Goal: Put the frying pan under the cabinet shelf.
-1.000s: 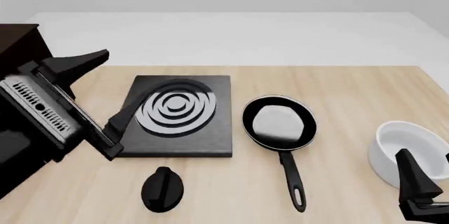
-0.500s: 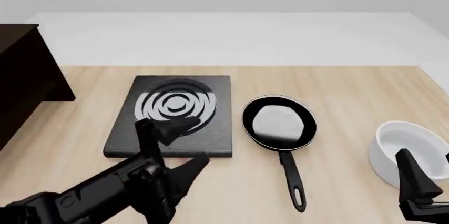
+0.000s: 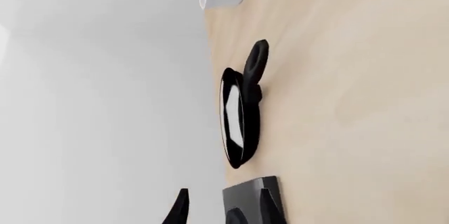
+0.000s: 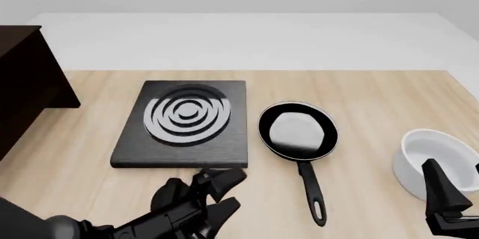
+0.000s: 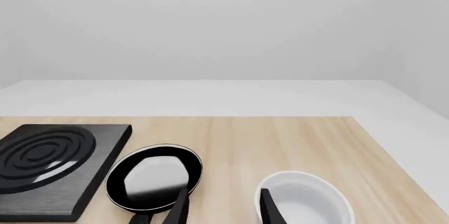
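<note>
The frying pan [image 4: 298, 131] lies upright on the table right of centre, its long handle [image 4: 313, 194] pointing toward me. It also shows in the right wrist view, frying pan [image 5: 154, 176], and edge-on in the left wrist view, frying pan [image 3: 235, 124]. The cabinet shelf [image 4: 30, 82] stands at the far left, well apart from the pan. My left gripper [image 4: 228, 193] is open and empty, low at the front, left of the pan's handle. My right gripper [image 5: 224, 211] is open and empty at the front right, beside the bowl.
A black stove plate [image 4: 183, 124] with silver rings lies between cabinet and pan. A black oval knob [image 4: 170, 194] sits in front of it, partly covered by my left arm. A white bowl [image 4: 434, 157] stands at the right, by the table edge [image 4: 460, 90].
My left arm has swung from beside the cabinet down to the table's front, ending low near the knob. Pan, bowl and right arm have not moved.
</note>
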{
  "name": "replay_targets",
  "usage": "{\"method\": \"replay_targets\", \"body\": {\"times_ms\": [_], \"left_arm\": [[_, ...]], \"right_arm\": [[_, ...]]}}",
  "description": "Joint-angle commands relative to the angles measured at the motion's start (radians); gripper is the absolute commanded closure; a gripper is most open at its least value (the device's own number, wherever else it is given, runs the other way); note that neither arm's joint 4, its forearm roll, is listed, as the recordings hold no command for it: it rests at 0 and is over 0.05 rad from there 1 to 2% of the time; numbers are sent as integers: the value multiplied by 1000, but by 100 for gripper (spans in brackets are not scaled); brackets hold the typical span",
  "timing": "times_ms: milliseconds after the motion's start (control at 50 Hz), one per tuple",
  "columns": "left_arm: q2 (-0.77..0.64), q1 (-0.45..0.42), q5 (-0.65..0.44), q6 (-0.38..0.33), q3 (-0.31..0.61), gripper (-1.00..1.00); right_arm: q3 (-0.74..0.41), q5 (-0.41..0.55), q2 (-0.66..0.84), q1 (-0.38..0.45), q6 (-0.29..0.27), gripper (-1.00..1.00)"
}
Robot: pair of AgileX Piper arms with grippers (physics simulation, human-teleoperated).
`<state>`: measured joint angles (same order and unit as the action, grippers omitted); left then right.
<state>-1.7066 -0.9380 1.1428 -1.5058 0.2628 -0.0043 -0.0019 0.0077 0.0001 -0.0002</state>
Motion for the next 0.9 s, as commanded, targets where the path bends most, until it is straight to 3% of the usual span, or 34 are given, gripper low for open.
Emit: {"method": "replay_targets", "body": {"times_ms": [20,620,900], "left_arm": [[-157,-41,76,-82,39,-100],[-411,-64,72,-85,235,-100],[-460,-26,-13,-73,356,-100]], "right_arm": [[0,0,0,0,0,-100],[0,0,0,0,0,-100],[0,0,0,0,0,-100]]}}
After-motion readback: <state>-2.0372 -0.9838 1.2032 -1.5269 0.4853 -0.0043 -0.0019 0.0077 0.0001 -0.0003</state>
